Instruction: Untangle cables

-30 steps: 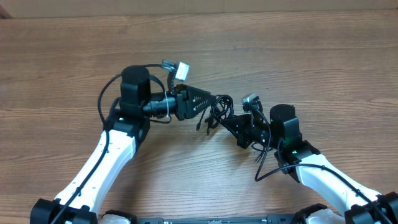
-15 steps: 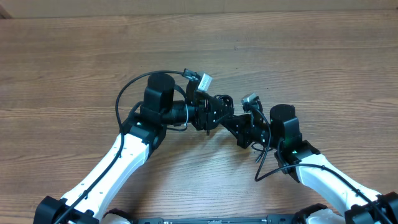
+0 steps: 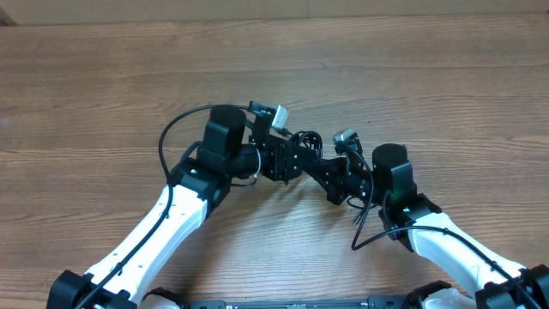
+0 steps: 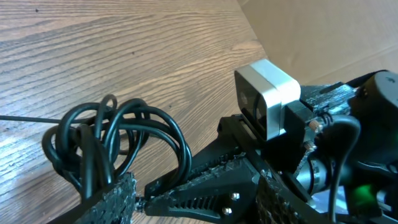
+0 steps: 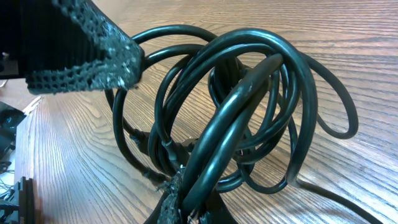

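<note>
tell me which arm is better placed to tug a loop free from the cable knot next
Left. The right gripper is shut on the cables, anchoring them, while the left gripper is open right beside the loops, so it looks free to take one.

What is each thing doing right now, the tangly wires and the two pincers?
cables: bunched in a tangled knot of loops, not pulled apart yet.
right pincer: shut on the cables, gripping the knot from below.
left pincer: open, jaws wide apart right beside the knot.
</note>
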Available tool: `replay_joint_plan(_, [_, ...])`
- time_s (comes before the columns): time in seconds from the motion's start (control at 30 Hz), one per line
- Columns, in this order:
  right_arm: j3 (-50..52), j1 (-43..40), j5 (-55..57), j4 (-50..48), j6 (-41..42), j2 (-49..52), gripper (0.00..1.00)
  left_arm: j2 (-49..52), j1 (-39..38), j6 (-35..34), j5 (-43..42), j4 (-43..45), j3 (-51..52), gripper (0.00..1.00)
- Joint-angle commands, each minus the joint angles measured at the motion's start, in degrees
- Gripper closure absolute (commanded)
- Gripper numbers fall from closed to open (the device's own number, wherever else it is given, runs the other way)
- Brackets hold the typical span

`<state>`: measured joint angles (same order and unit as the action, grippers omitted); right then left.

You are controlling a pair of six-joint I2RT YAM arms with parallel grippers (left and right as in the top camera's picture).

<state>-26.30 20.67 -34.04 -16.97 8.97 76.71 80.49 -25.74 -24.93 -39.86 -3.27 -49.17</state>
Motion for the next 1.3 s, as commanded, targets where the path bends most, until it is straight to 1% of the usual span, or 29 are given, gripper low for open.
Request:
replay_joint_plan(0.0, [-0.39, -0.17, 0.15, -0.66, -0.09, -0.07, 0.96, -0.20, -1.18, 1.42, 4.57, -0.50, -0.81, 0.36])
replay_joint_plan(0.13, [-0.39, -0.17, 0.15, -0.63, -0.07, -0.07, 0.96, -0.13, -2.12, 3.26, 8.33, -3.04, -0.81, 0.34])
replay_joint_plan(0.3, [-0.39, -0.17, 0.15, -0.66, -0.07, -0.07, 0.96, -0.13, -2.43, 3.58, 13.44, -7.10, -0.81, 0.35])
replay_joint_plan(0.47, [-0.39, -0.17, 0.15, -0.66, -0.07, -0.07, 0.96, -0.13, -2.45, 3.56, 14.38, -7.41, -0.81, 0.37])
replay_joint_plan(0.5, [-0.39, -0.17, 0.15, -0.66, -0.09, -0.07, 0.96, -0.13, -2.45, 3.58, 15.06, -7.43, -0.81, 0.40])
replay_joint_plan(0.67, [-0.39, -0.17, 0.15, -0.66, -0.09, -0.07, 0.96, -0.13, -2.45, 3.56, 16.48, -7.28, -0.81, 0.40])
replay_joint_plan(0.77, [-0.39, -0.17, 0.13, -0.68, -0.07, -0.07, 0.96, -0.13, -2.75, 3.54, 16.31, -7.23, -0.81, 0.42])
replay_joint_plan(0.87, [-0.39, -0.15, 0.11, -1.11, -0.04, -0.07, 0.96, -0.07, -3.63, 4.31, 16.92, -7.26, -0.81, 0.39])
replay_joint_plan(1.1, [-0.39, -0.11, 0.11, -1.09, -0.04, -0.07, 0.96, 1.31, -4.79, 4.81, 19.04, -7.19, -0.81, 0.39])
replay_joint_plan(1.27, [-0.39, -0.13, 0.15, -1.09, -0.07, -0.07, 0.96, 2.75, -4.83, 4.83, 19.17, -7.19, -0.81, 0.44])
